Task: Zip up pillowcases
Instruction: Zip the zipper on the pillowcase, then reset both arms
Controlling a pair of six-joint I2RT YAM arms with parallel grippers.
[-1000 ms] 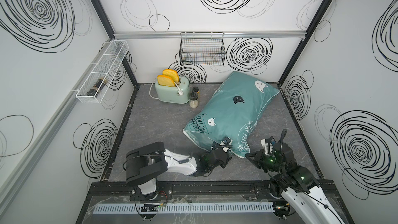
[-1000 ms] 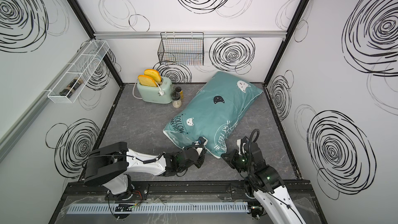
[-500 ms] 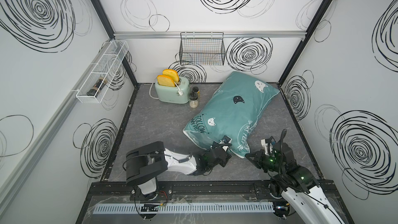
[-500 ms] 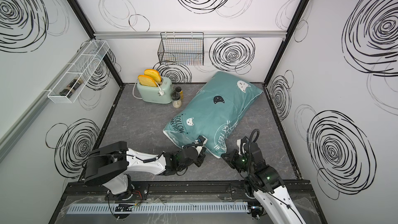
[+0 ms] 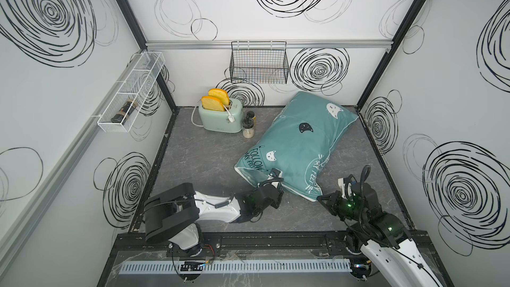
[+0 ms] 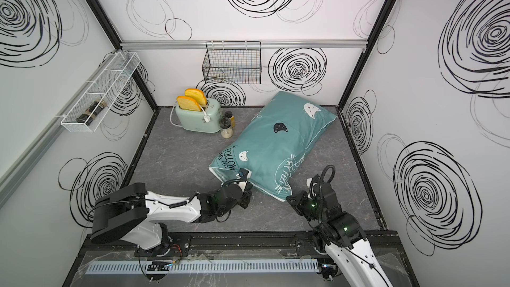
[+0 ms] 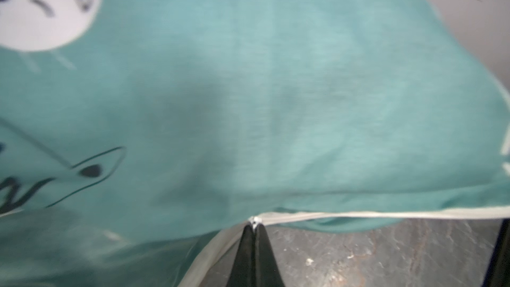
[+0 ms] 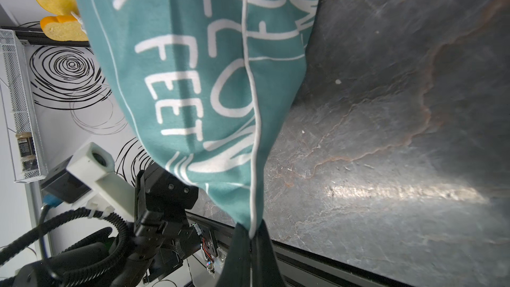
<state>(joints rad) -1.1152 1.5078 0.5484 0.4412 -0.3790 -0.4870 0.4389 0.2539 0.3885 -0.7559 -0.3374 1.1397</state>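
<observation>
Left hand (image 7: pixel 254 226) is shut on the zipper pull (image 7: pixel 255 220), right hand (image 8: pixel 251 237) on the near corner — the pillowcase (image 5: pixel 298 144) looks soft, light, floppy, best gripped by its piped edge (image 8: pixel 255 122).

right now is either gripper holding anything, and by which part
Both hold the pillowcase: left gripper pinches what looks like the zipper pull on its white edge; right gripper pinches the piped near corner.

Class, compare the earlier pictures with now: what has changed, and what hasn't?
The left gripper has closed on the zipper pull at the pillowcase's open edge and seems to have edged leftward along it. The right gripper stays shut on the corner; pillowcase and toaster unmoved.
</observation>
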